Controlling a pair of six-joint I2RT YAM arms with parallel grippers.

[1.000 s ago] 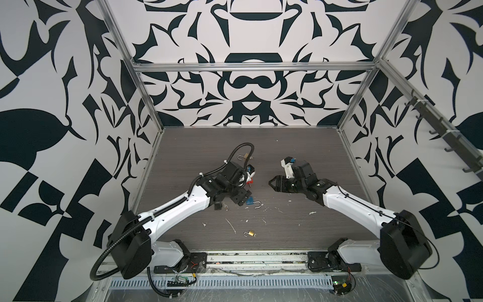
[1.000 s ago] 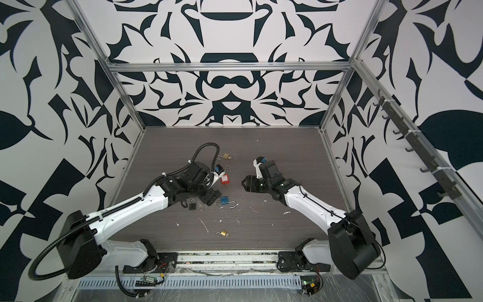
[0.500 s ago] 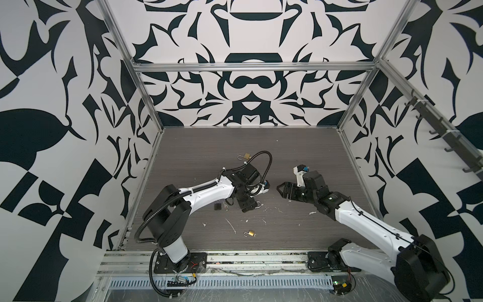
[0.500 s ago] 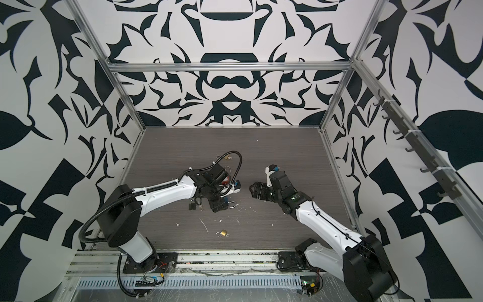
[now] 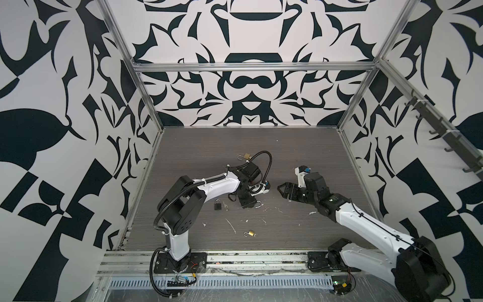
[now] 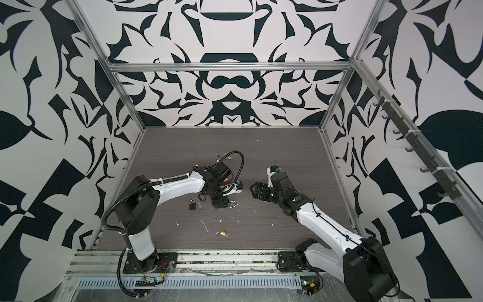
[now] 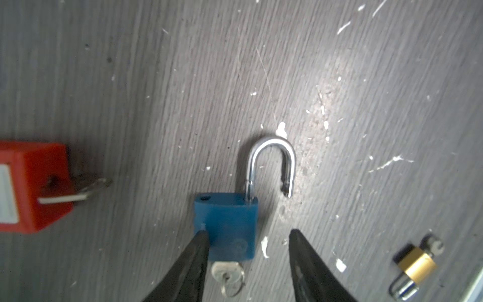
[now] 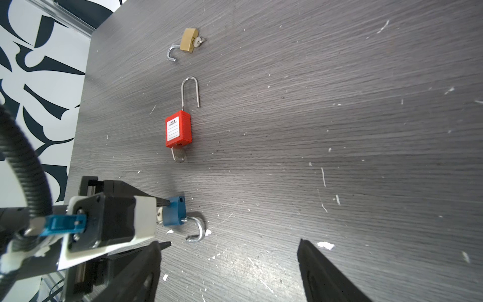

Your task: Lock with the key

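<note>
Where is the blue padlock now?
In the left wrist view the blue padlock lies on the table between the left gripper's fingers, the red padlock beside it.

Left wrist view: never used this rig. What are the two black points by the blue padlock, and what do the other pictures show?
Those points are the fingers of the left gripper; that camera rides on its wrist. They stand open astride the blue padlock, one touching its body, not gripping. Its shackle is open, with a key in it. The two wide pictures look down on the whole scene. The right gripper, seen from its own wrist camera, is open and empty. On the table: a red padlock, two brass padlocks, a black padlock.
</note>
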